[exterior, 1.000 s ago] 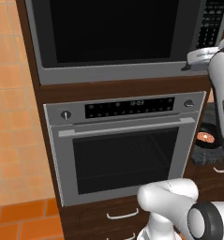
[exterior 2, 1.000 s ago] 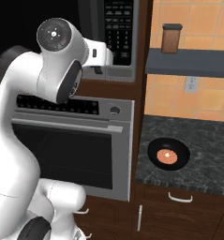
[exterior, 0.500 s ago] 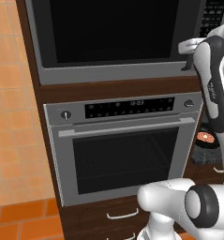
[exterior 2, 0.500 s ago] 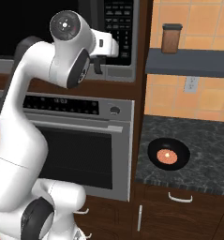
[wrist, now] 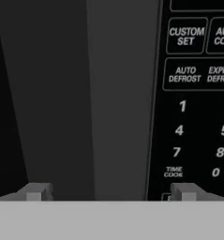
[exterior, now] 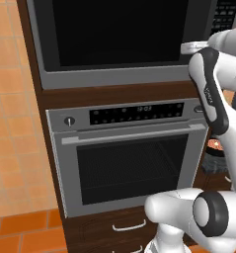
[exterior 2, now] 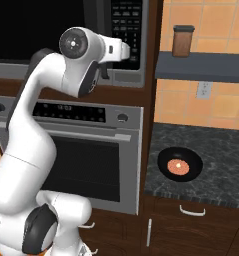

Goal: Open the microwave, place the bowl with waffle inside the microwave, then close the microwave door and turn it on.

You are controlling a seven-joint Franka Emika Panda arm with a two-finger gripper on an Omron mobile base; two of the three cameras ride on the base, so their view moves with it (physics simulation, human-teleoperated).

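Looking along the hand view first: the gripper (wrist: 108, 192) has its two grey tips poking up at the bottom edge, one at lower left and one at lower right, spread wide with nothing between them. Straight ahead, running up the middle of that frame, is a tall dark vertical strip that looks like the microwave door handle (wrist: 118, 93), with the black glass of the microwave door (wrist: 5, 93) at far left. The keypad (wrist: 197, 103) fills the right side, and you can read CUSTOM SET, AUTO DEFROST, the number keys and TIME COOK. Can't tell if the tips actually touch anything.

In the right base view the white arm (exterior 2: 51, 115) rises from the lower left and bends over at upper centre, its hand up against the microwave (exterior 2: 126, 75) near the seam between glass and keypad. The left base view has the same arm at the right edge, with the microwave door (exterior: 114, 34) across the top, closed.

Below the microwave sits the grey oven (exterior: 129, 153), door shut, bar handle across it.

Further right in the right base view, the bowl with waffle (exterior 2: 180, 164) sits on the dark speckled counter (exterior 2: 216, 170) at centre right, well apart from the gripper. Above it at upper right, a brown canister (exterior 2: 183, 40) stands on a shelf (exterior 2: 206, 67).
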